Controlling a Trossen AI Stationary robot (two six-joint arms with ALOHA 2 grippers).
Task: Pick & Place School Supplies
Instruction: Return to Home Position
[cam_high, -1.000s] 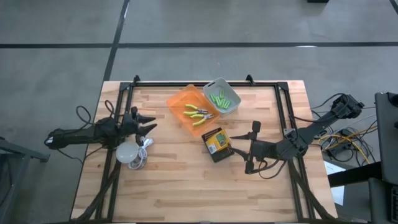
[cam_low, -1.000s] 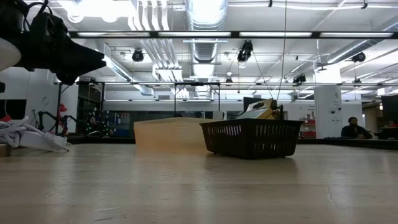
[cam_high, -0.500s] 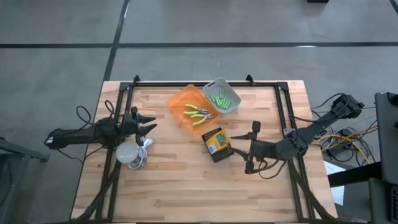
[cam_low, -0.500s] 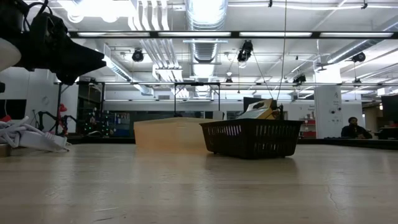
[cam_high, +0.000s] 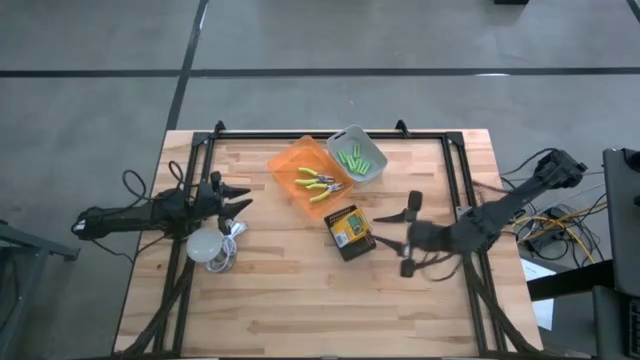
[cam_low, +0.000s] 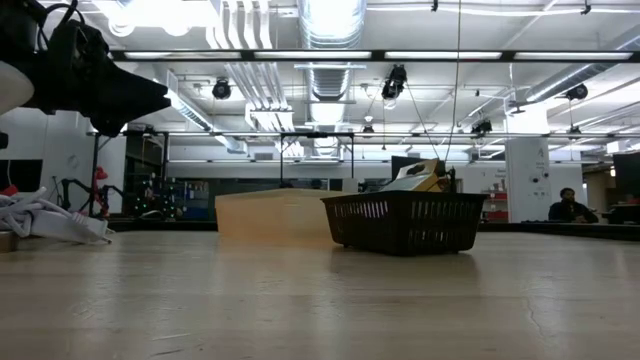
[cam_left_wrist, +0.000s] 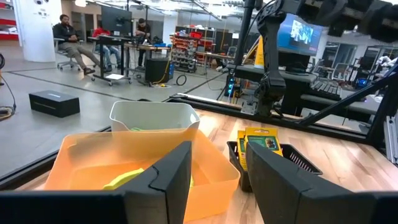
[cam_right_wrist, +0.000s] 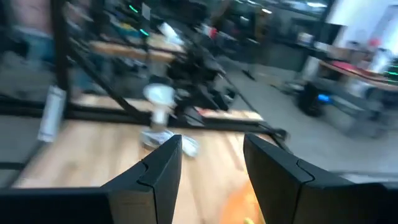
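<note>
From above, your left gripper (cam_high: 238, 197) sits at mid-left, released, just above a white round thing with coiled cable (cam_high: 212, 246). Your right gripper (cam_high: 384, 238), also released, lies right of centre beside the black mesh basket (cam_high: 360, 247), which holds yellow-and-green printed boxes (cam_high: 346, 227). At upper centre, two yellow-handled pliers (cam_high: 318, 182) lie in the orange plastic bin (cam_high: 281, 161) and lime-green markers (cam_high: 353, 157) in the grey bin (cam_high: 375, 168).

At table level, the basket stands right of centre with a box top above its rim.

Each wrist view shows its own fingers apart, holding nothing.
</note>
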